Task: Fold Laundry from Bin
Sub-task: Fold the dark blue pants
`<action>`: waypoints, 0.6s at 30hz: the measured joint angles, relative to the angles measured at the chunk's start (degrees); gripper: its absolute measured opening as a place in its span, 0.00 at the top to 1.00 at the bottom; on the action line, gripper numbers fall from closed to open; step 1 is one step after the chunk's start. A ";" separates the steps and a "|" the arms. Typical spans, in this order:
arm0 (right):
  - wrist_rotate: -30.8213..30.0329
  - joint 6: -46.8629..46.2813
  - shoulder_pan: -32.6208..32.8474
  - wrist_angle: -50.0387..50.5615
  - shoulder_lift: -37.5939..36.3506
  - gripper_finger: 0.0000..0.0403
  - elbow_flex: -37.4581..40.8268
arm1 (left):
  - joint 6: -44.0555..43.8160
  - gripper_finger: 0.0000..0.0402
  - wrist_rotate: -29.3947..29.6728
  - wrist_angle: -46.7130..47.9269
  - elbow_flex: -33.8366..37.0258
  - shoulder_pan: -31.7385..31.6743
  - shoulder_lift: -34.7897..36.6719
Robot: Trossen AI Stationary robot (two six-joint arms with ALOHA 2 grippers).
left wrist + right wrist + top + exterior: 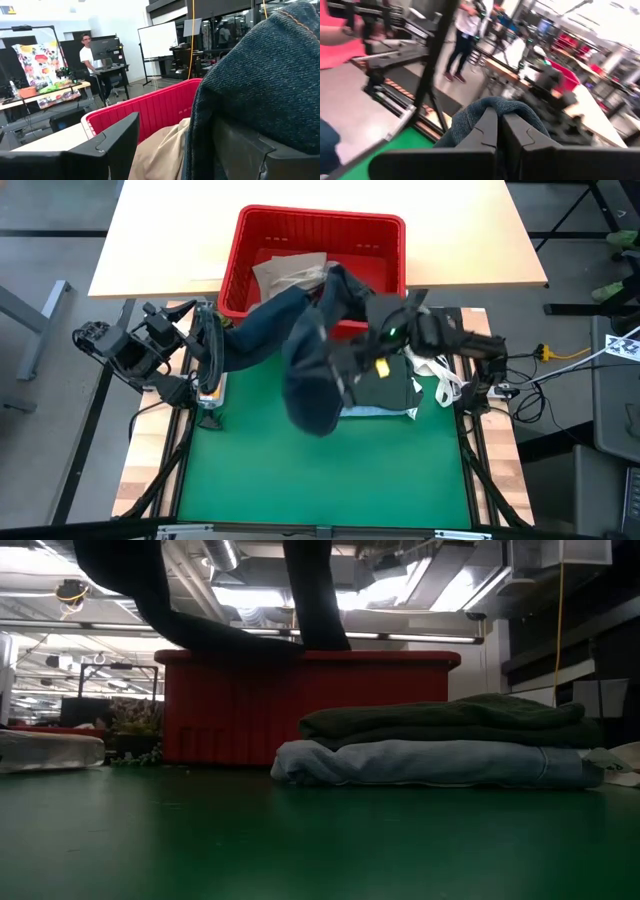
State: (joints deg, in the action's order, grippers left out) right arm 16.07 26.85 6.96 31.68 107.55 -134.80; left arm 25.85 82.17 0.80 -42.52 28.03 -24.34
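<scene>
- High view: the jeans [300, 360] hang from the right gripper [352, 370] above the green tabletop [320, 470], one leg trailing back into the red bin [385, 230], likely being lifted clear for folding. Tan trousers [285, 272] remain in the bin. The left gripper [212, 345] sits at the other leg.
- Low view: a folded dark green garment [450, 718] rests on a folded light blue one [440, 762], apparently the finished stack.
- Left wrist view: jaws wide, denim draped against one finger [250, 150], nothing pinched.
- Right wrist view: jaws closed on a fold of denim.
</scene>
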 joint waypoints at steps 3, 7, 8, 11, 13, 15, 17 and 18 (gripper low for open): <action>-0.01 0.03 2.78 -1.75 2.11 0.99 0.00 | 0.00 0.40 0.00 0.17 0.00 0.00 0.00; -0.43 0.01 4.99 -1.83 5.12 0.99 0.00 | 0.00 0.40 0.00 0.15 0.00 0.00 0.00; -0.72 0.02 5.38 -1.84 5.96 0.99 0.00 | 0.00 0.40 0.00 0.15 0.00 0.00 0.00; -0.98 0.02 6.25 -1.94 8.85 0.99 0.00 | 0.01 0.40 0.00 0.15 0.00 0.00 0.00; -1.00 0.02 6.76 -2.09 11.08 0.99 0.00 | 0.00 0.41 0.00 0.15 0.00 0.00 0.00; -1.00 0.02 7.07 -2.66 13.53 0.99 0.00 | 0.00 0.41 0.00 0.13 0.00 0.00 0.00; -1.08 0.02 7.37 -2.65 15.85 0.99 0.00 | -0.01 0.41 0.00 0.13 0.00 0.00 0.00; -1.67 0.04 7.39 -2.89 17.04 0.99 0.00 | -0.16 0.41 0.02 0.15 0.00 0.00 0.00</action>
State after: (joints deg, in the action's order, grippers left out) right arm 14.40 26.89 14.35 28.79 124.60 -134.80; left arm 25.68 82.19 0.95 -42.52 28.03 -24.34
